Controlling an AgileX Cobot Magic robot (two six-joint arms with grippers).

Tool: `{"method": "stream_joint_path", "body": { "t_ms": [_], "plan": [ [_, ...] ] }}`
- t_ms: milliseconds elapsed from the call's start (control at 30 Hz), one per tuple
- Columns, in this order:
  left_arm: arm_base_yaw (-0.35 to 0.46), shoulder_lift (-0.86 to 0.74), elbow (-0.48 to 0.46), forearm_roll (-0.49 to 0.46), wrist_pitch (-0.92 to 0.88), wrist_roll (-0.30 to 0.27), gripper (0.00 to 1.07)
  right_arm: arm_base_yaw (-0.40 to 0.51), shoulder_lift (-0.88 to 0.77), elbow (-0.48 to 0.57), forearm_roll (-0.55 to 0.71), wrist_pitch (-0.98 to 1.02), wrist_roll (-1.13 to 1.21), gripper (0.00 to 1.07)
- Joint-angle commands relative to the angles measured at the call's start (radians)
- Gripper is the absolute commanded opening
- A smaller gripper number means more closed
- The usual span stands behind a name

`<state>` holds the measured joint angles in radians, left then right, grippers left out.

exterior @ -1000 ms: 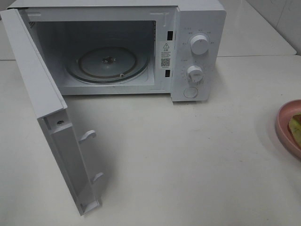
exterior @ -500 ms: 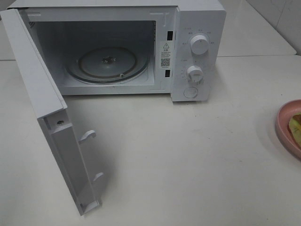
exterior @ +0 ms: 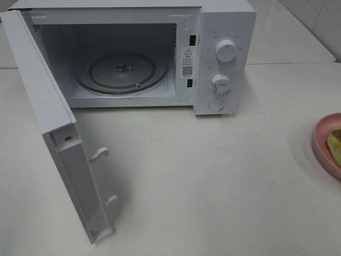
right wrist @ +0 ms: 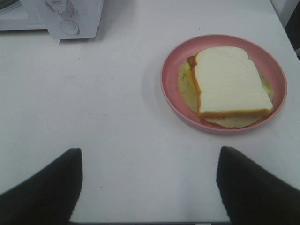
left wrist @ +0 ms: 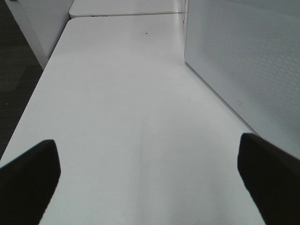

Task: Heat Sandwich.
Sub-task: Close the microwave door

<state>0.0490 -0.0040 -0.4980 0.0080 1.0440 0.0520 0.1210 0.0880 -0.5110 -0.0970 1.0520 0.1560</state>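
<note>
The sandwich (right wrist: 230, 82) looks soft and light, probably easy to crush; better lift its pink plate (right wrist: 171, 96) by the rim. Both grippers are spread wide, holding nothing.

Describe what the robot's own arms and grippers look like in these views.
Little shows. In the left wrist view, the left gripper appears as two black, blunt, matte fingers at the frame's edges. The right gripper looks the same in its wrist view: two black fingers with rounded tips. No cables, markings or arm links are visible, and the high camera shows neither arm.
</note>
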Motion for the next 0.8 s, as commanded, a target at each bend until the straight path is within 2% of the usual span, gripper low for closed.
{"method": "stream_joint_path", "body": {
  "t_ms": [33,167,800],
  "plan": [
    [0.001,-0.021,0.004,0.002,-0.010,-0.006,0.98,-0.017,-0.039,0.002,0.008,-0.011,-0.021,0.76],
    [0.001,-0.021,0.004,0.002,-0.010,-0.006,0.98,-0.038,-0.121,0.003,0.009,-0.012,-0.022,0.76],
    [0.001,-0.016,0.004,0.002,-0.009,-0.006,0.98,-0.043,-0.118,0.003,0.009,-0.012,-0.020,0.76]
  ]
}}
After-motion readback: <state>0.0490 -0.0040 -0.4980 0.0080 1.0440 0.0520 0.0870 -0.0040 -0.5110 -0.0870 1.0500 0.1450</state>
